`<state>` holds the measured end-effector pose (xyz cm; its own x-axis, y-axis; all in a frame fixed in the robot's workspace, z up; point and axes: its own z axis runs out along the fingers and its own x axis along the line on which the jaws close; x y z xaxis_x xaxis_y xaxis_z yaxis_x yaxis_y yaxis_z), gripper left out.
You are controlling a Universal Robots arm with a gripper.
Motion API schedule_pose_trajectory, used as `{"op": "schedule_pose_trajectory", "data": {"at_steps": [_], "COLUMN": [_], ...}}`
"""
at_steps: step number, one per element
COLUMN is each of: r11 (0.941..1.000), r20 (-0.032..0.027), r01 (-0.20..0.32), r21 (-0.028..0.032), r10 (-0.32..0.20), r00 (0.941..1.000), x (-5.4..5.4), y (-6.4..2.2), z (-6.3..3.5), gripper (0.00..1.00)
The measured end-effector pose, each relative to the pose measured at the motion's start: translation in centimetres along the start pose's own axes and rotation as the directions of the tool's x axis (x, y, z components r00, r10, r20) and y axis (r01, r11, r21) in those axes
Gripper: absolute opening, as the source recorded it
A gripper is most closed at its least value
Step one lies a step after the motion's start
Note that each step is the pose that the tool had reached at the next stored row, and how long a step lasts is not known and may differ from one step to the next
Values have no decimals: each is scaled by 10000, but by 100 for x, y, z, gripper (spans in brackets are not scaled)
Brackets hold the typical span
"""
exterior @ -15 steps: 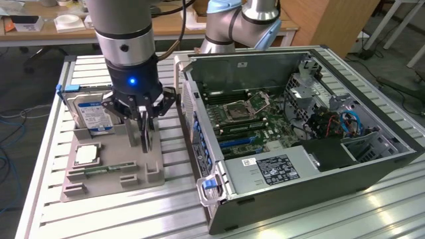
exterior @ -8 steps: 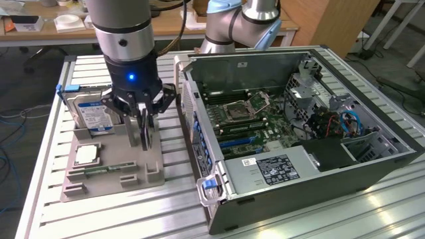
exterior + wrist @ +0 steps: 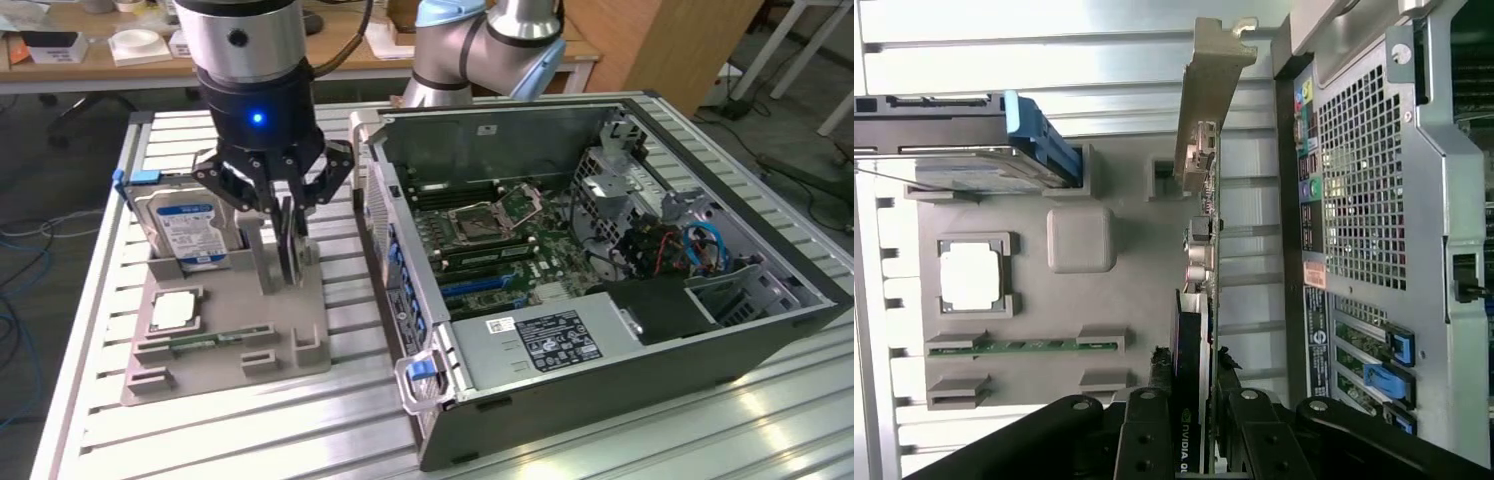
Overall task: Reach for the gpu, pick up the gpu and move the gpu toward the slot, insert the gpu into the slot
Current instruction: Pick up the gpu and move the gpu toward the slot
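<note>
Black fingers are clamping the thin dark gpu card, seemingly sitting upright in the grey plastic tray; lifting, carrying and inserting are outstanding.

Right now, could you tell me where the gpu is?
The gpu is upright on the exterior view's left, in the gripper, between hard drive and computer case.
</note>
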<state>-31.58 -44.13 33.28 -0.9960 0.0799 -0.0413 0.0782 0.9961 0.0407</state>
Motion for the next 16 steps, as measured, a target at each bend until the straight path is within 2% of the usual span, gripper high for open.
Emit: {"op": "schedule_pose_trajectory", "data": {"at_steps": [8,16], "r11": [10000,10000], "r20": [6,8], "r01": [0,0], "r21": [-3,-12], "r10": [0,0], "r00": [10000,10000], "x": [1,-12], "y": [0,13], "z": [-5,-314], "gripper": [27,27]}}
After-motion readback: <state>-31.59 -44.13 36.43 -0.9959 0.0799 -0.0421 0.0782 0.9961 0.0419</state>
